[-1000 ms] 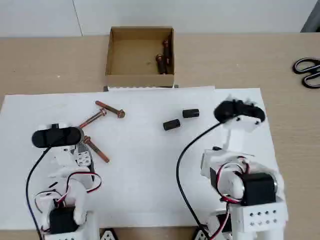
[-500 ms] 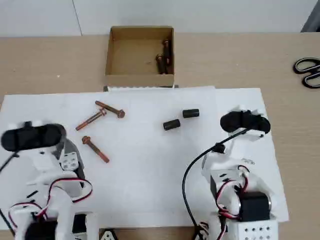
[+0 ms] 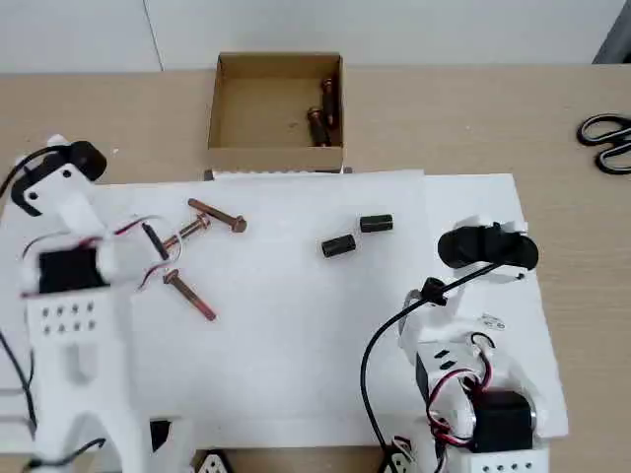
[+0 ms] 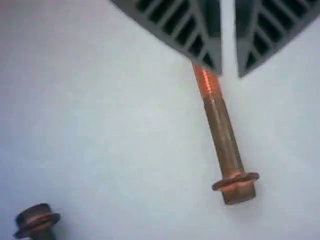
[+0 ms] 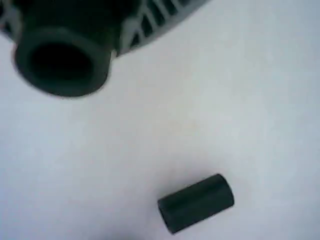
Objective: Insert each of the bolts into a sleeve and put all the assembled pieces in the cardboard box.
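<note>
Left gripper (image 4: 227, 69) swings onto the copper flanged bolt (image 4: 223, 135), jaws barely parted, empty; right gripper (image 5: 102, 25) clenches a black cylindrical sleeve (image 5: 62, 62), so mating looks next.

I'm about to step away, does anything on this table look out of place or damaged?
Nothing looks damaged or spilled. Only the scissors look stray: they lie on the bare table, off the white paper, at the high view's edge.

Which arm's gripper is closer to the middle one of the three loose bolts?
Left. The left gripper sits by the loose bolts; the right gripper is far across the paper, beyond both loose sleeves.
</note>
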Motion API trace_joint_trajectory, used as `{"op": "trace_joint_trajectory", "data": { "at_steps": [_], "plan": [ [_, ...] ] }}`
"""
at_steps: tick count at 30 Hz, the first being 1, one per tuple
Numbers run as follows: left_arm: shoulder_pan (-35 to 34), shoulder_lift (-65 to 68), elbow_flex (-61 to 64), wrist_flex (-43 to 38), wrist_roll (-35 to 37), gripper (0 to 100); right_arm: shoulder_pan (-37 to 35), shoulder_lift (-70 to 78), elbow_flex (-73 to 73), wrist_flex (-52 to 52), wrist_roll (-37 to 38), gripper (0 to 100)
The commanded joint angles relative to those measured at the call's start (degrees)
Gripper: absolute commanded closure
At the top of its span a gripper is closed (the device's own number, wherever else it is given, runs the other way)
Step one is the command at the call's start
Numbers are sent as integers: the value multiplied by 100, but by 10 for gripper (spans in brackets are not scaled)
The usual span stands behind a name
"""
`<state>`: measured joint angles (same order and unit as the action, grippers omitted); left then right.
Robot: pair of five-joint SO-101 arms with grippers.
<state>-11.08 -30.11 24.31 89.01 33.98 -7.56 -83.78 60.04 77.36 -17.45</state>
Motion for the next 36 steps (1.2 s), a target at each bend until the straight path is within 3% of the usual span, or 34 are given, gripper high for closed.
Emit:
{"op": "trace_joint_trajectory", "data": {
  "at_steps": [1, 11, 18, 36],
  "plan": [
    [18, 914, -330, -123, 281, 993, 57, -75, -18, -119, 53, 997],
    [-9, 2409, -681, -378, 501, 985, 57, -75, -18, -119, 44, 997],
    [9, 2848, -690, -765, 571, 833, 57, -75, -18, -119, 44, 997],
    [-18, 3842, -673, -1125, 633, 831, 57, -75, -18, -101, 44, 997]
  ]
}}
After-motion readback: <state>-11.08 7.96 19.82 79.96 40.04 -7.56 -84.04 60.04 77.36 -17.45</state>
